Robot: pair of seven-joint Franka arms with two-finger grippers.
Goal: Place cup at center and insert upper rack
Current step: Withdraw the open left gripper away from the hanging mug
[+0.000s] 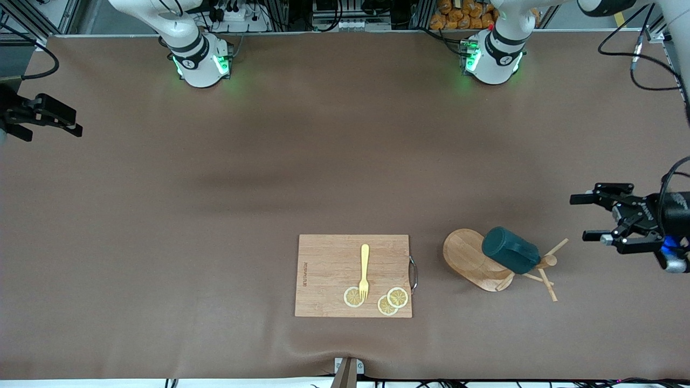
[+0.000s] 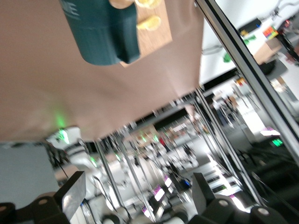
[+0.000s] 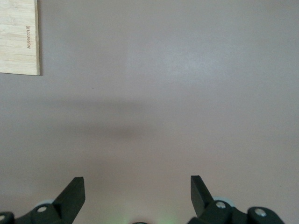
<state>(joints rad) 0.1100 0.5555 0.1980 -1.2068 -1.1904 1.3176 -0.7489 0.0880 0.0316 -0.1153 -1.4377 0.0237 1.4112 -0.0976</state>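
**A:** Where are the grippers?

**B:** The left gripper [image 1: 595, 216] hangs with fingers spread and empty over the left arm's end of the table. The right gripper [image 1: 56, 123] waits over the right arm's end, also spread.

**A:** And the cup?

**B:** The cup [image 1: 510, 250] hangs tipped on the upper rack [image 1: 501, 260], its long axis slanting. It sits just toward the table's middle from the left gripper, so the left arm is much the nearer.

**A:** Anything in the way?

**B:** Only the rack's pegs [image 1: 555, 249], which point toward that gripper. A cutting board [image 1: 329, 275] with a fork [image 1: 364, 271] and lemon slices [image 1: 392, 300] lies beside the rack.
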